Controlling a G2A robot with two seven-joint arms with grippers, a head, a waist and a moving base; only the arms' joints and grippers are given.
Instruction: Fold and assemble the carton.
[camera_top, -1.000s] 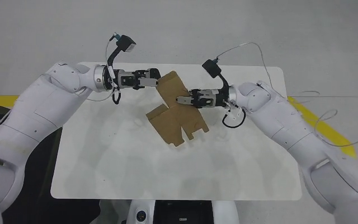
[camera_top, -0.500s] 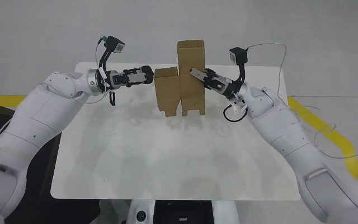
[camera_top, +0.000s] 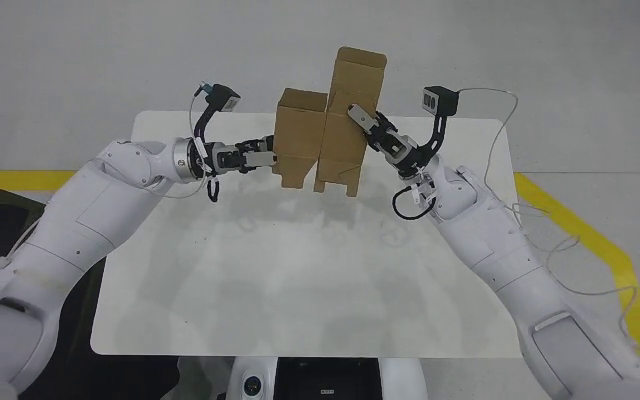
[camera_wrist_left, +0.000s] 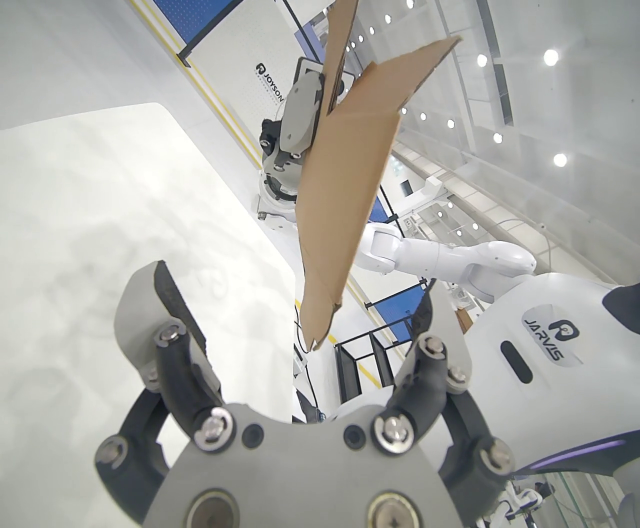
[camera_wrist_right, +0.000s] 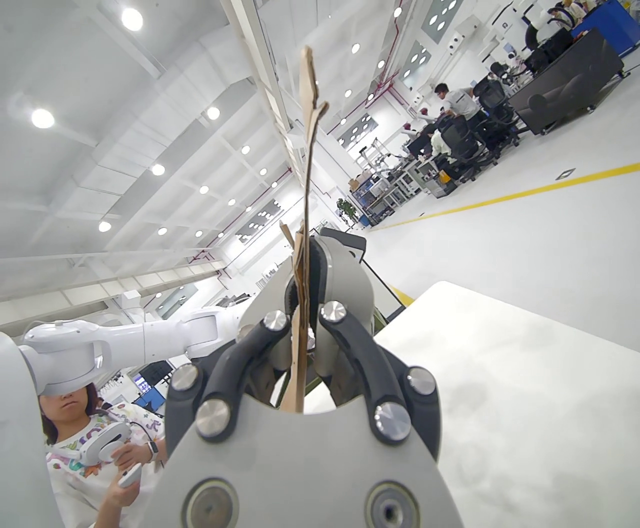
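Observation:
A flat brown carton (camera_top: 330, 130) hangs upright above the far middle of the white table (camera_top: 300, 290), its panels partly unfolded. My right gripper (camera_top: 352, 112) is shut on its taller right panel. The right wrist view shows the carton (camera_wrist_right: 306, 200) edge-on, pinched in the right gripper (camera_wrist_right: 304, 280). My left gripper (camera_top: 270, 158) stands open just beside the carton's shorter left panel. In the left wrist view the carton (camera_wrist_left: 340, 190) has its lower corner hanging between the spread fingers of the left gripper (camera_wrist_left: 295, 280) without touching them, and the right gripper (camera_wrist_left: 305, 115) clamps the far panel.
The table's far edge (camera_top: 320, 114) lies right under the raised carton. A cable (camera_top: 490, 95) loops from the right wrist. A yellow floor line (camera_top: 570, 215) runs past the table's right side.
The right gripper turned the raised carton upright, then lifted it higher. The left gripper came off the carton's corner, and now sits open by the left panel.

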